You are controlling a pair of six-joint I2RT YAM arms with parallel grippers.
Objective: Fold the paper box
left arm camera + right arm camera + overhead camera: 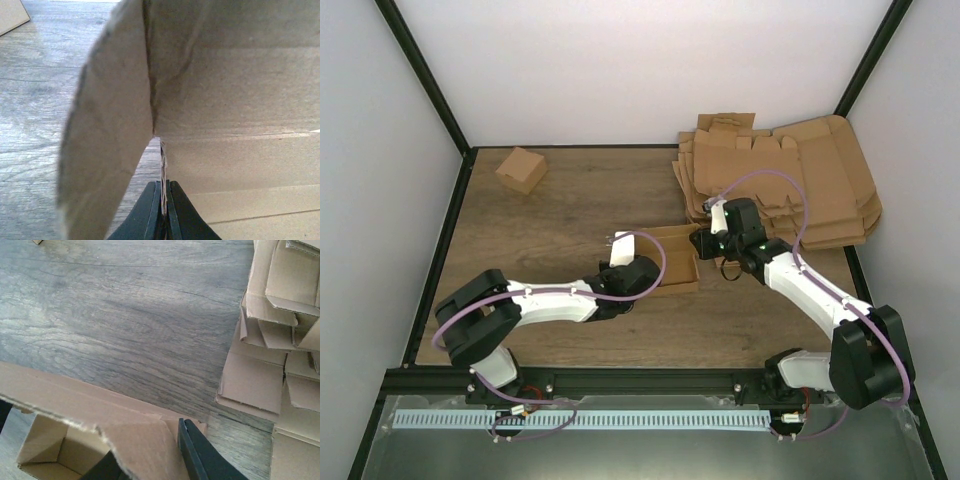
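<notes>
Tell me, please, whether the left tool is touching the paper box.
Touching: the left wrist view shows the left tool pinching a wall of the paper box.

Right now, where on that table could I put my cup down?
The table is bare between the small box and the blanks, and at the front between left arm and right arm. It's crowded around the paper box.

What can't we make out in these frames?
Top view: left gripper and right gripper partly cover the box; fold state unclear.
Left wrist: box wall fills most of the frame, blocking what lies behind.
Right wrist: fingers cut off by bottom edge; grip on flap uncertain.
</notes>
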